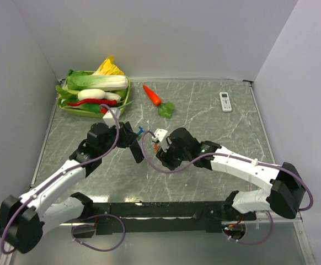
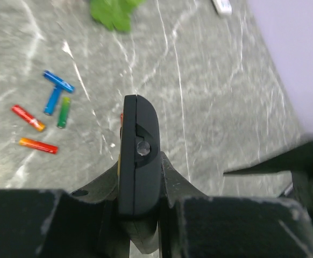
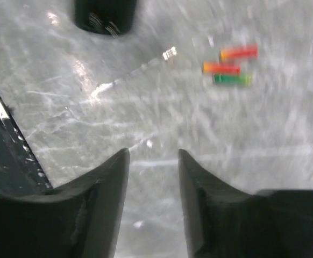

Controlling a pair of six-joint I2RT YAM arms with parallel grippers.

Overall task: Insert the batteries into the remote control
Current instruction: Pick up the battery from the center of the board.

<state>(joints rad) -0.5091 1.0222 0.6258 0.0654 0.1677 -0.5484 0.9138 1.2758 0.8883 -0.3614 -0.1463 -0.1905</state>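
My left gripper is shut on the black remote control, which stands on edge between the fingers, one end pointing away over the table. In the top view the left gripper sits mid-table, close to my right gripper. The batteries lie loose on the table to the right of the remote: blue ones, a green one and red-orange ones. The right gripper hangs open over bare table with nothing between its fingers. Three batteries lie behind it to the left.
A green tray of vegetables stands at the back left. An orange carrot with a leaf lies behind the grippers. A white remote lies at the back right. Walls close in the table on three sides.
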